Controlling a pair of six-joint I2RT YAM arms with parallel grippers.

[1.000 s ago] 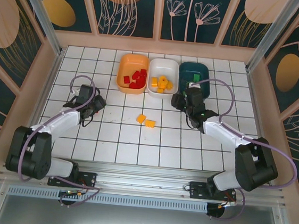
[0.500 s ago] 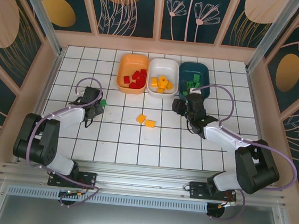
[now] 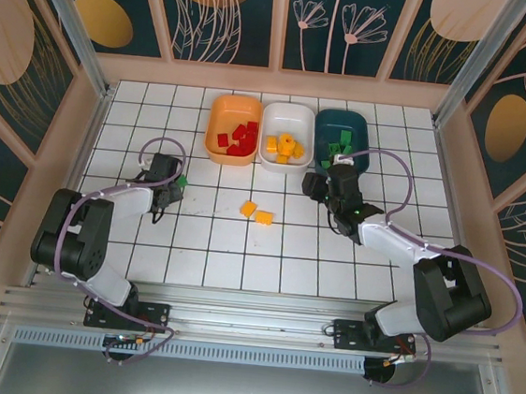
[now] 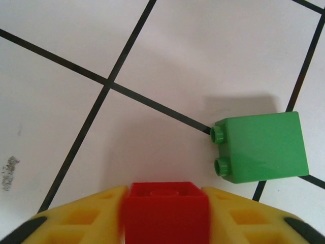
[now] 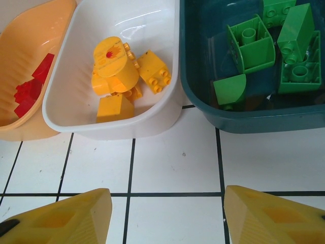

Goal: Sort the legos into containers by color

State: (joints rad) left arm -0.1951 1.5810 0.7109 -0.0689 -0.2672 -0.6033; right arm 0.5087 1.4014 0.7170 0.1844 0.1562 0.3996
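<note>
My left gripper (image 4: 165, 197) is shut on a red lego (image 4: 167, 216), its yellow fingers (image 4: 76, 218) pressed against both sides, low over the tiles. A green lego (image 4: 264, 147) lies on its side just right of it, apart; from above that green lego (image 3: 181, 181) sits beside the left gripper (image 3: 163, 189). Two yellow-orange legos (image 3: 257, 213) lie mid-table. My right gripper (image 5: 166, 197) stands open and empty over bare tile before the white container (image 5: 152, 118), between the orange container (image 5: 23, 56) and teal container (image 5: 264, 123). Each holds legos of one color.
The three bins stand in a row at the back centre (image 3: 285, 152). A raised wooden rim (image 3: 275, 83) and metal posts fence the tiled table. Both arms' cables loop above the tiles near the wrists.
The left gripper has closed onto the red lego beside the green one. The right gripper stayed over the tiles in front of the bins, holding still.
</note>
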